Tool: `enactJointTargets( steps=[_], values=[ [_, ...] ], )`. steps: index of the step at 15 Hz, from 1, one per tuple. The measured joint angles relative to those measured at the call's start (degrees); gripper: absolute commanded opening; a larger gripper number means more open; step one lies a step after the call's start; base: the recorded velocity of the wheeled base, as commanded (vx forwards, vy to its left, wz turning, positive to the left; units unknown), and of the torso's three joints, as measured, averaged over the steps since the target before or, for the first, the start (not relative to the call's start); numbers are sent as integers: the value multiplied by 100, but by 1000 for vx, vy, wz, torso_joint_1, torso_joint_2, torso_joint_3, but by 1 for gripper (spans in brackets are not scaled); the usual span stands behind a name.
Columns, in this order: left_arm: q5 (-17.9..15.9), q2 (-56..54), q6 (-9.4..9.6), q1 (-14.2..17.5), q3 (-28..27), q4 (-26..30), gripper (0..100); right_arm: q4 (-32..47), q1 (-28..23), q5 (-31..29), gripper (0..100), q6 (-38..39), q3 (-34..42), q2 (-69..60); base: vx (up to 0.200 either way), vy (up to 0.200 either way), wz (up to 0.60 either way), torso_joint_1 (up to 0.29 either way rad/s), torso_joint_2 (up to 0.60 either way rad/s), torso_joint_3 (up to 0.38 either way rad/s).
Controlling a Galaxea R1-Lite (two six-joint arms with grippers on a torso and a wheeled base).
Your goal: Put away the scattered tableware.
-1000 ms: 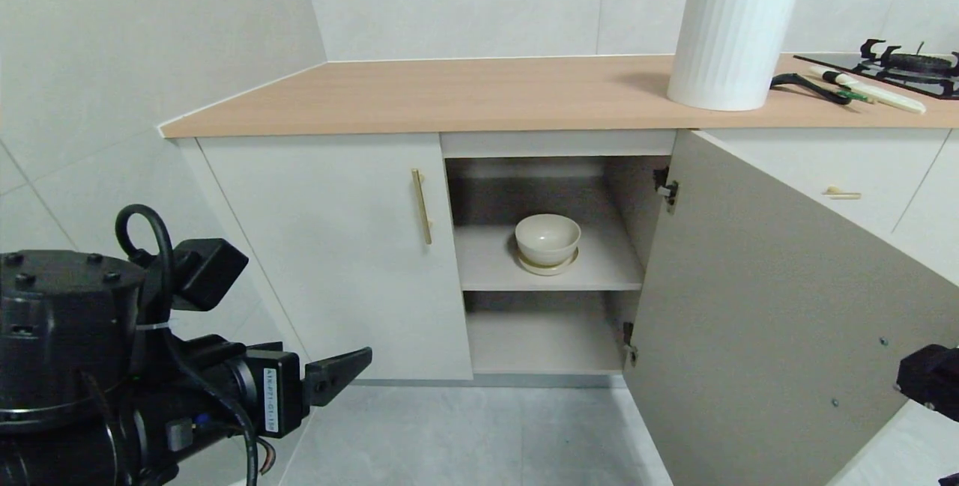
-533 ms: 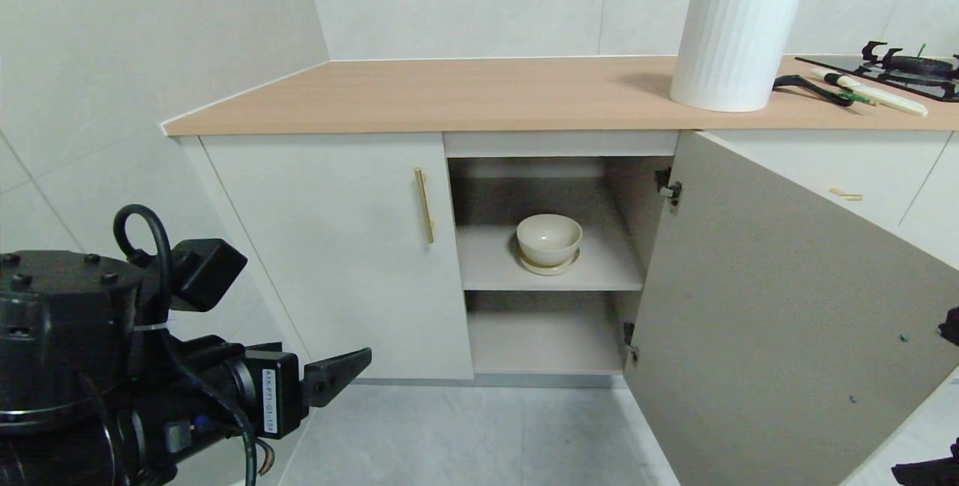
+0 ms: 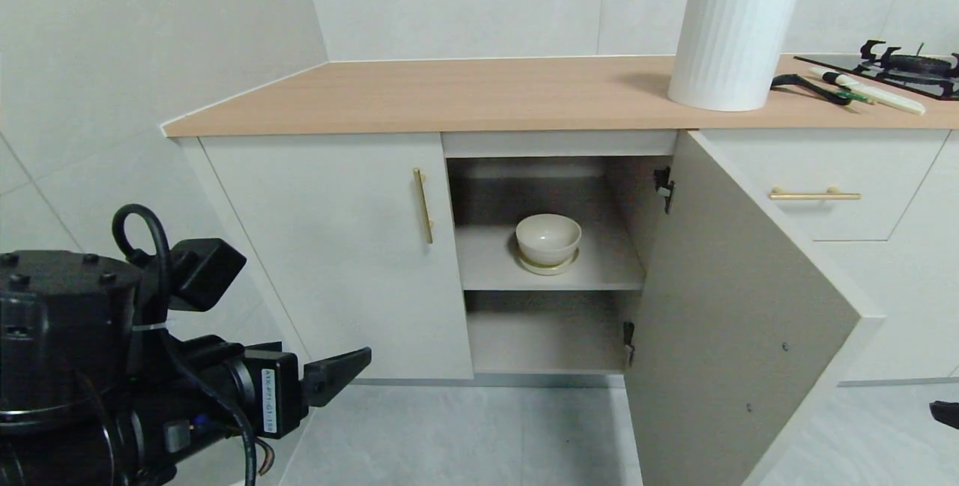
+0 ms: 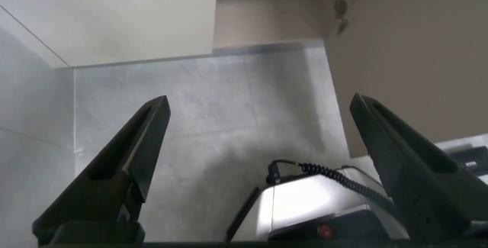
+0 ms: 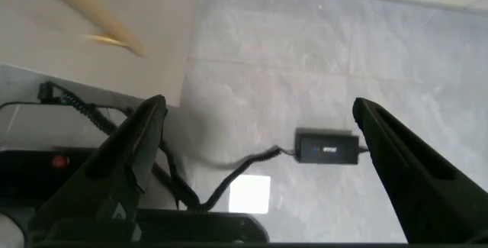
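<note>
In the head view the bowl [image 3: 548,237] sits on a small plate [image 3: 547,269] at the middle of the cabinet's upper shelf [image 3: 487,261] (its door [image 3: 734,306] stands wide open), the left wrist view has the left gripper [image 4: 259,104] spread and empty above the floor [image 4: 229,88], and the right wrist view has the right gripper [image 5: 259,104] spread and empty too.

Tiled walls [image 3: 150,37] — wood-topped white cabinets [image 3: 330,246]
</note>
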Motion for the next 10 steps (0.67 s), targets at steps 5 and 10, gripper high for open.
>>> enactJointTargets(
  steps=[5,10],
  values=[
    [-2,-17,2,0,-9,2,100,-234,-327,11,100,11,20,240,0,0,0,0,0,0],
    [0,-22,2,5,-9,0,100,-1913,-385,66,100,312,566,878,0,0,0,0,0,0]
  ],
)
